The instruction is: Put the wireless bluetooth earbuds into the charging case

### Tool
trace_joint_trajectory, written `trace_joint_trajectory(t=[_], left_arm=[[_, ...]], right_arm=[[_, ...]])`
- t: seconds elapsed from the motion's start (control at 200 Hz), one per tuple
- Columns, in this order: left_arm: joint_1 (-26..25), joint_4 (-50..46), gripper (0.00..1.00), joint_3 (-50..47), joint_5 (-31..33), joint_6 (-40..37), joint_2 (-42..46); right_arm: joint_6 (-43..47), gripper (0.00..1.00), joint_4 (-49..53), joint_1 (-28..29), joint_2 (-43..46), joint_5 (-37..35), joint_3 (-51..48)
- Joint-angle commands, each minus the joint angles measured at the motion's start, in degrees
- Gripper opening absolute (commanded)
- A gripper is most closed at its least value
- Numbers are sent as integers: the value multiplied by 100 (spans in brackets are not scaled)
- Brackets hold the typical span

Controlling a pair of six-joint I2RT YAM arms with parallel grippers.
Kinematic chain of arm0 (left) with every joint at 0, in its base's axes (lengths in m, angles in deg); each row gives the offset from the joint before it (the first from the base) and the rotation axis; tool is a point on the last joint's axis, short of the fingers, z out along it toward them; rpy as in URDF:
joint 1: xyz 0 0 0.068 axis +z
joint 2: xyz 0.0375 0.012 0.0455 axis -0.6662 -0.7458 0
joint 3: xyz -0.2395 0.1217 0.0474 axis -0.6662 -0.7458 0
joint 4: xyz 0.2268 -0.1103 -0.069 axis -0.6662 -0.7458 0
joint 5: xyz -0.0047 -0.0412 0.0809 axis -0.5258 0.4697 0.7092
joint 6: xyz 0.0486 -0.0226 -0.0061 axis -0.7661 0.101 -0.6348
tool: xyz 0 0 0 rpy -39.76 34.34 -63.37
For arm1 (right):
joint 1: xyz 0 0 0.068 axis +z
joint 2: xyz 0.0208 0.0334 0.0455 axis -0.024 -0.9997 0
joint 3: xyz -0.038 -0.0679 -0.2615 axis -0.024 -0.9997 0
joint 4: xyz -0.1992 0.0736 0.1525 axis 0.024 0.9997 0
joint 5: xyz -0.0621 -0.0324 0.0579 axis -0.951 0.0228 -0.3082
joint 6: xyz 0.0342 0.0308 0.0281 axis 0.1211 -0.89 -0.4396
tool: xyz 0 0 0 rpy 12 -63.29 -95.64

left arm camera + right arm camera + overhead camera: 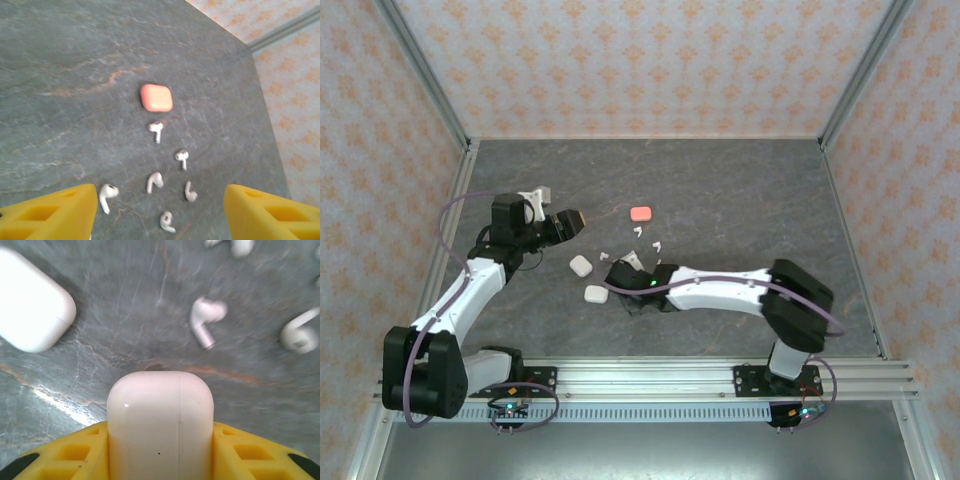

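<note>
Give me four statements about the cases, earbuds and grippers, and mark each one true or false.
1. The coral case lies closed on the table. True.
2. The left gripper holds an earbud. False: its jaws stand open with nothing between them.
3. A white case sits between the right gripper's fingers. True.
4. The earbuds beside the coral case are coral too. False: the six earbuds in the left wrist view are white.
</note>
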Motion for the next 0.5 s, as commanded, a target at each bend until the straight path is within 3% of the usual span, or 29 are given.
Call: trace_joint_trajectory(t=[0.0, 0.165, 0.3, 0.495], left_arm=[[-117, -372, 67, 261, -685, -347, 327], [-493, -314, 67, 374, -1336, -442, 736], [-890, -188, 68, 459, -1734, -518, 997], [-1505, -141, 69, 683, -1911, -630, 1076]], right_arm=[[1404, 43, -385, -72, 881, -667, -264], [2868, 43, -1134, -177, 2229, -1018, -925], [3850, 43, -1784, -243, 3319, -908, -1405], [4658, 43, -1818, -250, 3965, -743, -1442]])
